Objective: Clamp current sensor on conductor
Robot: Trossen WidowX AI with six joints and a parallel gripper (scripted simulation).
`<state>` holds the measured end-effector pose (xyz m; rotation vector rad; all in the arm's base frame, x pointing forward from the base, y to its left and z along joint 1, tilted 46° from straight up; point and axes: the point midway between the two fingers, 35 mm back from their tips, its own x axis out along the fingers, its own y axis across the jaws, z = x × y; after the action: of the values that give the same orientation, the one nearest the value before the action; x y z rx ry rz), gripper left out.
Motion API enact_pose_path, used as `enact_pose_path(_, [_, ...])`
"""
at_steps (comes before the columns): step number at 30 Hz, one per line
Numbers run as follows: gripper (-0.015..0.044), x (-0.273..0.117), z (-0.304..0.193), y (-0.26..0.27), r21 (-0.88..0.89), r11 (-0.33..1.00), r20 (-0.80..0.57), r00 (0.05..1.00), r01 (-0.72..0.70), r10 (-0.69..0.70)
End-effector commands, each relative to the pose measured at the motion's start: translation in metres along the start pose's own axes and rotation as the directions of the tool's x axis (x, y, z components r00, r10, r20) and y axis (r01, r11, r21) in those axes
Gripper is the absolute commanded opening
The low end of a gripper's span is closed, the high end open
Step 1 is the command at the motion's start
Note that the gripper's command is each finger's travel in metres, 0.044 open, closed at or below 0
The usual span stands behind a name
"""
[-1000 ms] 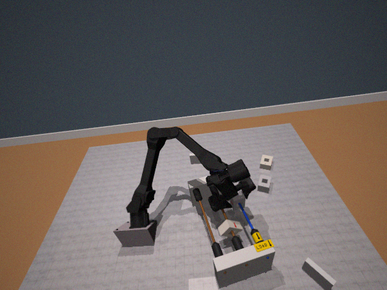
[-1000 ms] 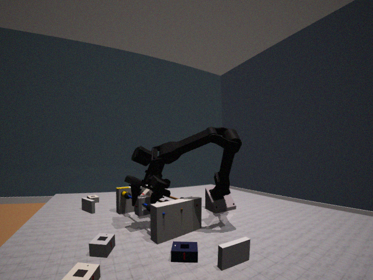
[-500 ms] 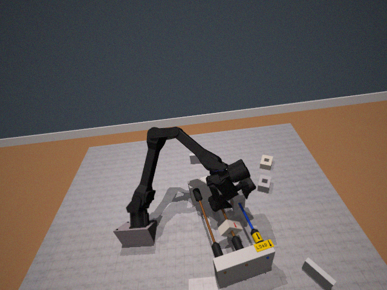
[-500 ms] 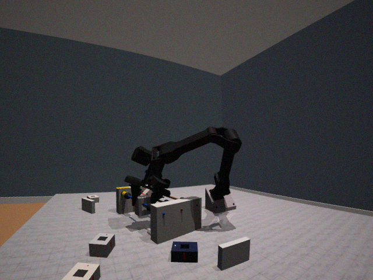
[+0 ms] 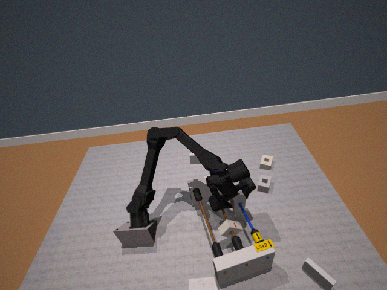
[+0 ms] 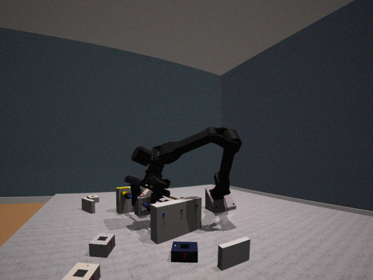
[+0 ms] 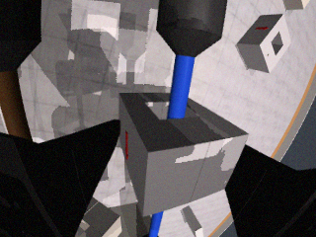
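The grey sensor (image 5: 240, 199) (image 6: 144, 199) (image 7: 178, 173) sits round the blue conductor (image 5: 247, 217) (image 7: 182, 79), which passes through its window. Its halves look closed together; whether it is latched I cannot tell. A red mark (image 7: 126, 144) shows on its left side in the wrist view; which way it points is not readable. My gripper (image 5: 238, 201) (image 6: 144, 204) (image 7: 167, 131) is shut on the sensor, one finger on each side. The yellow LOAD label (image 5: 262, 246) with a black arrow is on the near end block, and a yellow collar (image 5: 256, 236) is on that conductor.
A white sensor (image 5: 229, 227) sits on the middle copper conductor, another copper conductor (image 5: 206, 218) beside it. End blocks (image 5: 247, 266) (image 6: 178, 220) stand at both ends. Two pale sensors (image 5: 265, 166) (image 5: 263, 188), a dark blue one (image 6: 184, 256) and a loose block (image 5: 318, 273) (image 6: 233, 254) lie around.
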<state>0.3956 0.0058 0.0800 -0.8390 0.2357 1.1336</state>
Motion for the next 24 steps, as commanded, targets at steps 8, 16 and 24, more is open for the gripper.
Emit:
enact_pose_path(8, [0.0263,-0.0001,0.0001,0.0001,0.000,1.000,0.000,1.000,-0.001,0.001])
enact_pose_path(16, [0.0263,-0.0001,0.0001,0.0001,0.000,1.000,0.000,1.000,-0.001,0.001])
enact_pose_path(24, [0.0263,-0.0001,0.0001,0.0001,0.000,1.000,0.000,1.000,-0.001,0.001])
